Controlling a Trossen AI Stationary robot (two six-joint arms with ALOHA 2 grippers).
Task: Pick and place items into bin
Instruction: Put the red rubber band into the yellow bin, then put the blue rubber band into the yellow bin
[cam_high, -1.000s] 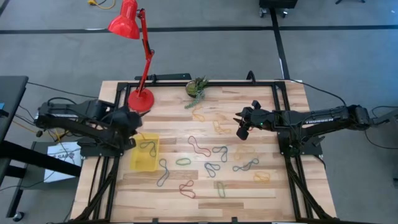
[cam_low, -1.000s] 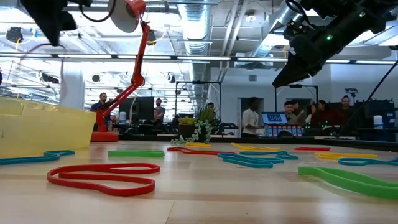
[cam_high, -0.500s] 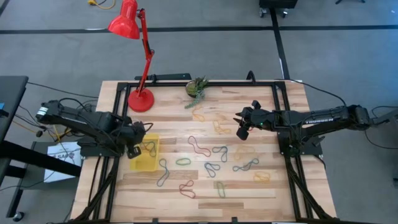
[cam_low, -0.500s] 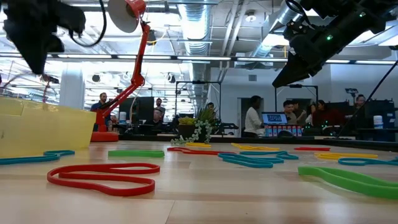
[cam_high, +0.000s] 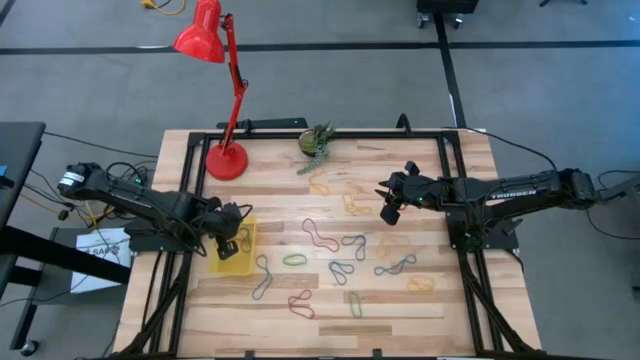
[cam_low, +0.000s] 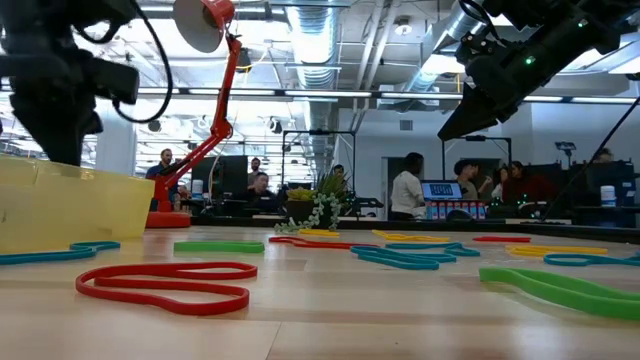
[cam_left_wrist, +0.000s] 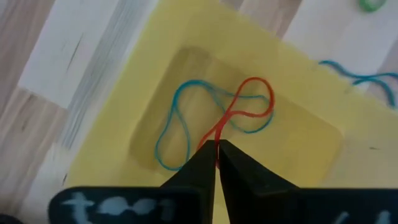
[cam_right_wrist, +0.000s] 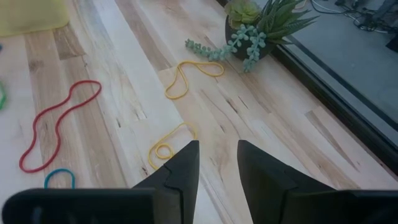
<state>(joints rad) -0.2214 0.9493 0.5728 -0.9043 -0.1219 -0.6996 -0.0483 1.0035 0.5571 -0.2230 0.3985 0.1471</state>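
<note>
My left gripper (cam_high: 229, 246) (cam_left_wrist: 216, 157) stands over the yellow bin (cam_high: 236, 265) (cam_low: 70, 205), shut on a red rubber band (cam_left_wrist: 252, 99). A blue band (cam_left_wrist: 177, 127) lies on the bin's floor. Several coloured bands (cam_high: 340, 262) lie flat on the wooden table right of the bin; in the low view a red one (cam_low: 165, 285) and a green one (cam_low: 565, 288) lie nearest. My right gripper (cam_high: 389, 212) (cam_right_wrist: 217, 163) hovers open above the table's right half, over yellow bands (cam_right_wrist: 166, 144), touching nothing. My left gripper pinches the red rubber band at one end of its loop (cam_left_wrist: 217, 138) between the two shut fingertips, coming from above and pointing down. The twisted loop hangs below the fingers inside the bin, over the blue band; whether it rests on the floor I cannot tell.
A red lamp stands with its base (cam_high: 226, 160) on the far left of the table, a small green plant (cam_high: 317, 140) at the far edge. Black frame rails run along the table's sides. People show in the room behind (cam_low: 405, 190).
My left gripper has moved from beside the lamp base toward the table's near edge and right, coming over the bin, and has sunk lower toward it, staying shut. The right arm has kept still.
</note>
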